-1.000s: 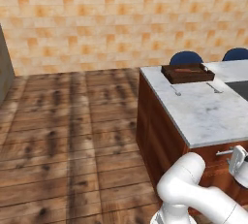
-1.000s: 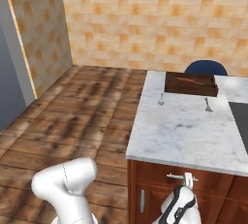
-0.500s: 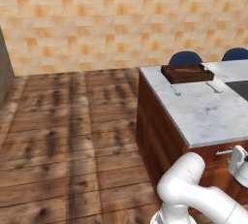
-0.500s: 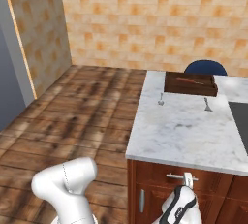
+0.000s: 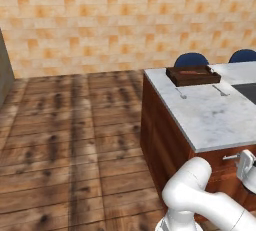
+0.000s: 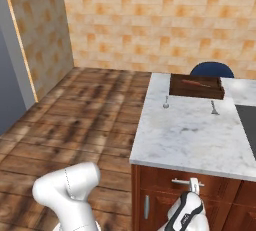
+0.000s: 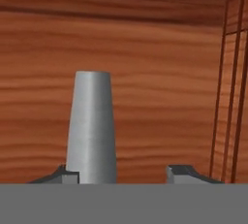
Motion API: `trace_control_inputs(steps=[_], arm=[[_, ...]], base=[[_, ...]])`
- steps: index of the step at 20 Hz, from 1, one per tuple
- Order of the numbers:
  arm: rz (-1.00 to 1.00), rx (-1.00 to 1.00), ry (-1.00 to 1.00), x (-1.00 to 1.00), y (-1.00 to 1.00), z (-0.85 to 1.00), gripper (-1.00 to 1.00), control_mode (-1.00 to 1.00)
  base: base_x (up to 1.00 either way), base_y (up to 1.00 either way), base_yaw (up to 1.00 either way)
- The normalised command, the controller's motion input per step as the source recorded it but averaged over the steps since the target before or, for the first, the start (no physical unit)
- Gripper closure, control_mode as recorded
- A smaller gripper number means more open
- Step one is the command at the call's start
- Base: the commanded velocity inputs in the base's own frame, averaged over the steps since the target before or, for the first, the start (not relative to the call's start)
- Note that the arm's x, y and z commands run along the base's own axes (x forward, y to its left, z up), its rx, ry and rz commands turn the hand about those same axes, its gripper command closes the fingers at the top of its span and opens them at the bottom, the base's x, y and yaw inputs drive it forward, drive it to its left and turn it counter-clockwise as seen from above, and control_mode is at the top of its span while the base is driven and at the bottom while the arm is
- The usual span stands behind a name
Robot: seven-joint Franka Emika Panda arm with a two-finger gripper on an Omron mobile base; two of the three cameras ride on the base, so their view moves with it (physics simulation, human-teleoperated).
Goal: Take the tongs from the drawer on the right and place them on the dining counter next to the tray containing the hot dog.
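Gripper low at drawer handle; jaws straddling it.

We cannot see inside the closed reddish-brown wooden drawer, so its contents stay hidden. The small reddish hot dog in the dark brown rectangular tray is too small to make out. The white-grey marbled counter runs off the picture's right edge.
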Motion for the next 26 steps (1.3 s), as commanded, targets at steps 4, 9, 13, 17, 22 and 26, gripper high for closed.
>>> trace_control_inputs(steps=[4,9,13,17,22,26], arm=[[0.00,0.00,0.00,0.00,0.00,0.00,1.00,-1.00],[0.00,0.00,0.00,0.00,0.00,0.00,1.00,-1.00],[0.00,0.00,0.00,0.01,0.00,0.00,1.00,-1.00],[0.00,0.00,-0.10,0.32,0.08,-0.33,1.00,-1.00],[0.00,0.00,-0.33,0.49,0.24,-0.65,1.00,-1.00],[0.00,0.00,-0.22,0.58,0.11,-0.54,1.00,-1.00]], base=[[0.00,0.00,0.00],[0.00,0.00,0.00],[0.00,0.00,0.00],[0.00,0.00,0.00],[0.00,0.00,0.00],[0.00,0.00,0.00]])
